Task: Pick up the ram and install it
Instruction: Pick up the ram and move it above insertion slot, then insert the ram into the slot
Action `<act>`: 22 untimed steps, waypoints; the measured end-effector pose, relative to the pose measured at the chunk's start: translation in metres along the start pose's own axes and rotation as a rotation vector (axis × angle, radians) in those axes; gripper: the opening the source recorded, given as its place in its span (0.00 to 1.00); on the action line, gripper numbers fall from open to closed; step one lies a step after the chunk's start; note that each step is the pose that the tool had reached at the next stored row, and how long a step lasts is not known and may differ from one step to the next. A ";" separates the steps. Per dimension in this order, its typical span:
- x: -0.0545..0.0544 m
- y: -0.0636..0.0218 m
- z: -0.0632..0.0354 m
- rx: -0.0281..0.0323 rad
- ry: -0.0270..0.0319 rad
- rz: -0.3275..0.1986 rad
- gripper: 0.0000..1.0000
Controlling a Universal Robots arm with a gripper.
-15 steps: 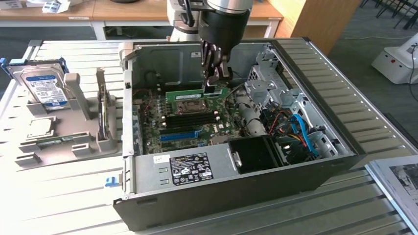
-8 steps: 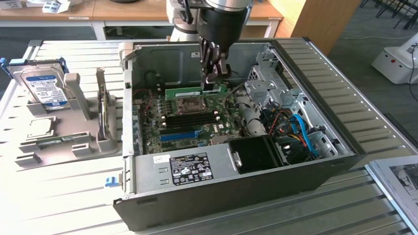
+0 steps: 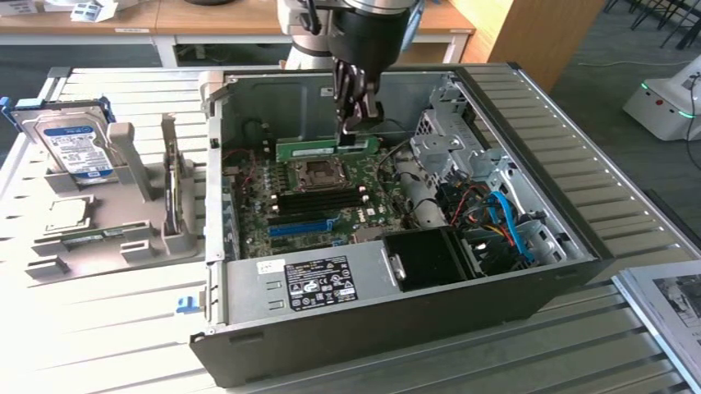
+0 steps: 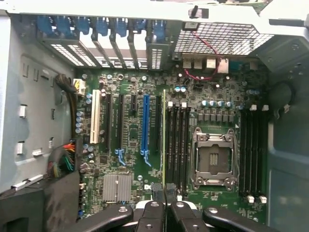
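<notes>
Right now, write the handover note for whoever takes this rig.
Gripper: jaws shut on the ram.
Ram: held on its long edge inside the open case, above the motherboard, over the processor socket as the exterior view shows it.
Done: ram picked up.
Left: it sits in none of the black slots; install not done.

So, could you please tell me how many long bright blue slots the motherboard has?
1: the blue slot lies among the black expansion slots, across the ram from the CPU socket. Others may be hidden.
</notes>
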State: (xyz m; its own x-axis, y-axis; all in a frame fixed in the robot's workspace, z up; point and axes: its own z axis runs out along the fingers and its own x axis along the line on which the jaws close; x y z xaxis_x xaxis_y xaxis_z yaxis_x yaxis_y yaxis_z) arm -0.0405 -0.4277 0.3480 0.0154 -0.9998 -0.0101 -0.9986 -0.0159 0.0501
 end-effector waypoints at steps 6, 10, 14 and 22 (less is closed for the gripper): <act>-0.009 -0.0002 0.0010 0.0000 0.0000 0.000 0.12; -0.010 -0.0002 0.0010 0.0000 0.0000 0.000 0.12; -0.015 -0.0003 0.0014 0.0000 0.0001 0.000 0.12; -0.016 -0.0003 0.0014 0.0000 0.0000 0.000 0.12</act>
State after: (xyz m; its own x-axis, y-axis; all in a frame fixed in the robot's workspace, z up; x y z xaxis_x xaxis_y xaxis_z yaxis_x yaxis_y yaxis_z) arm -0.0405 -0.4116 0.3468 0.0155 -0.9998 -0.0100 -0.9986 -0.0160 0.0501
